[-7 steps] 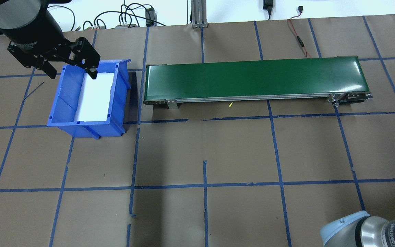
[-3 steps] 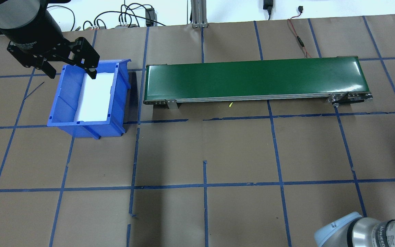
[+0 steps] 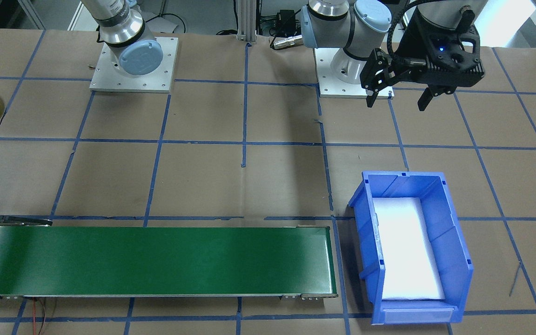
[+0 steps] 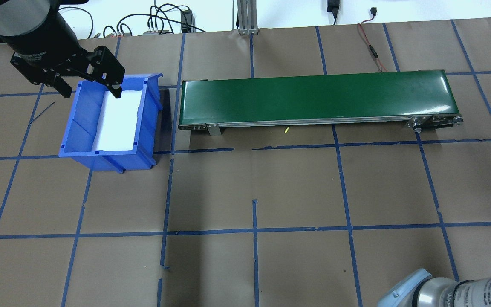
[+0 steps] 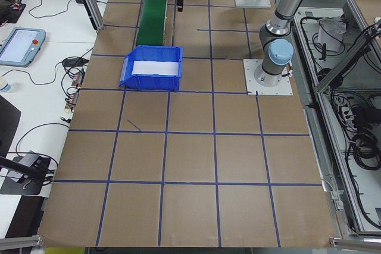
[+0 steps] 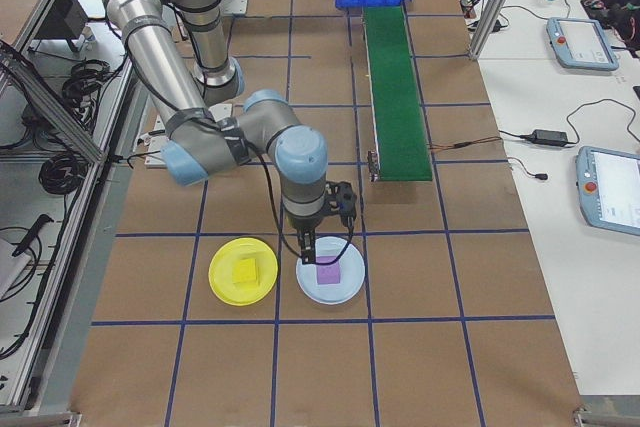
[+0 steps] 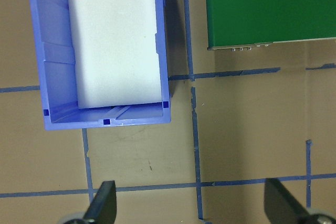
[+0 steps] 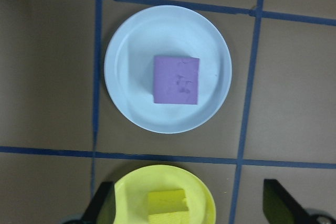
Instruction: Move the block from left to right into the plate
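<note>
We read the job as nearly finished, or between rounds. In the right side view a yellow cube point(image 6: 245, 271) already lies inside the yellow plate point(image 6: 243, 269), and a purple cube point(image 6: 328, 273) lies in the pale blue plate point(image 6: 330, 277) just beside it; the right wrist camera shows the same pair, purple cube centred in its plate point(image 8: 168, 69), yellow cube in the plate below. No block shows on the green conveyor point(image 4: 316, 99), and the blue bin point(image 4: 111, 117) holds only a white foam liner, so nothing appears to be waiting on the left side.

Our right end effector point(image 6: 307, 252) hangs directly over the pale blue plate's near edge, well above the purple cube. Its fingertips point(image 8: 105, 203) stand wide apart at the bottom of the wrist view and pinch nothing. We judge it is either just clear of a placement or about to take the purple cube; we cannot say which.

Our left end effector point(image 4: 88, 87) hovers above the far end of the bin, its fingers point(image 7: 105, 200) spread and empty, well above the table point(image 4: 296, 187)

What may remain, in our judgement, is only the arms' retreat, unless the purple cube belongs in the yellow plate
</note>
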